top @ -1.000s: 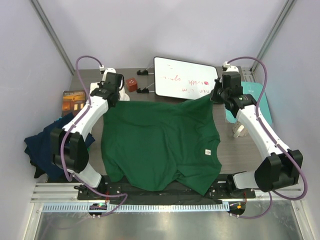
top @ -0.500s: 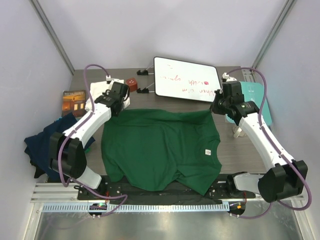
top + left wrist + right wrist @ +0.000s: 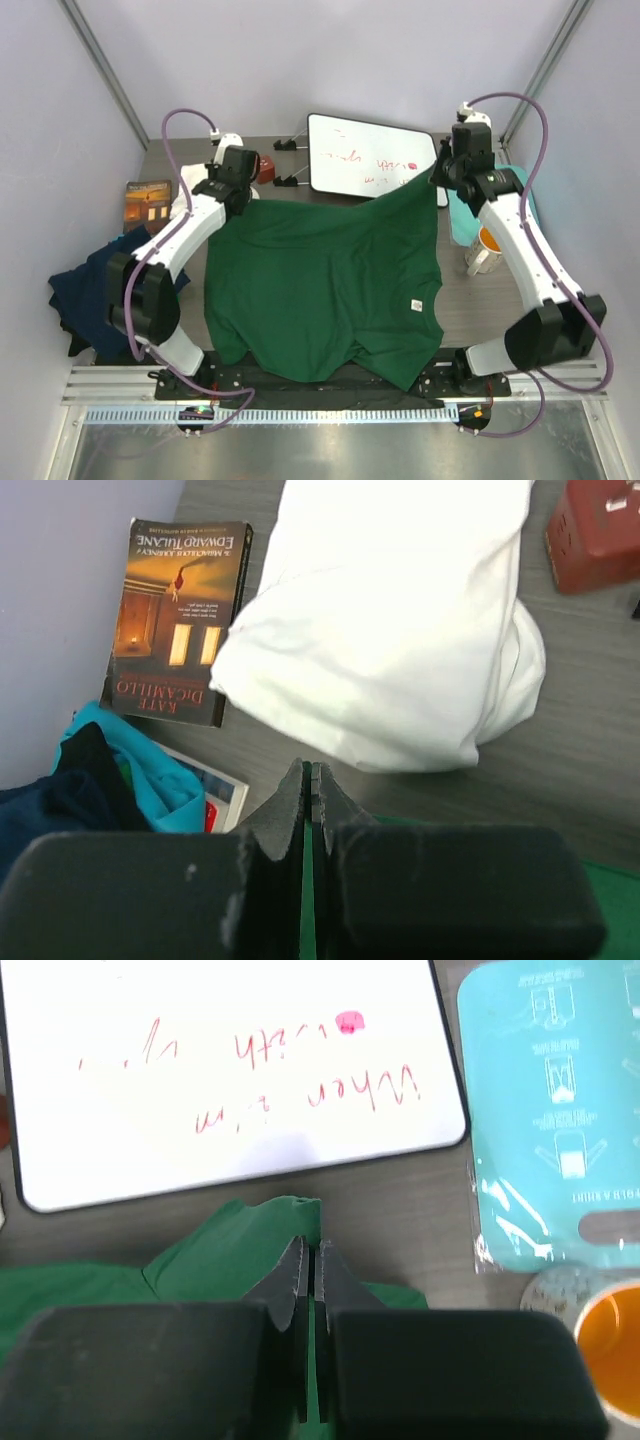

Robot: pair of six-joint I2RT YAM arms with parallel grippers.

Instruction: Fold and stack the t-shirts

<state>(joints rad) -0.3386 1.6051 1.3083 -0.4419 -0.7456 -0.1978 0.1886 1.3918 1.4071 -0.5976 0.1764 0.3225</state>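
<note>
On grey table (image 3: 490,310): spreading shirt (image 3: 320,290), far corners pinched tight in left gripper (image 3: 243,195), right gripper (image 3: 440,180) (eleven, one o'clock). Next, likely: lay flat, fold.

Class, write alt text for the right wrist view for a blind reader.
The right gripper is shut on an edge of the dark green cloth t-shirt. Beyond are a white rectangular whiteboard with red writing, a flat teal board and, lower right, an orange-lined mug.
</note>
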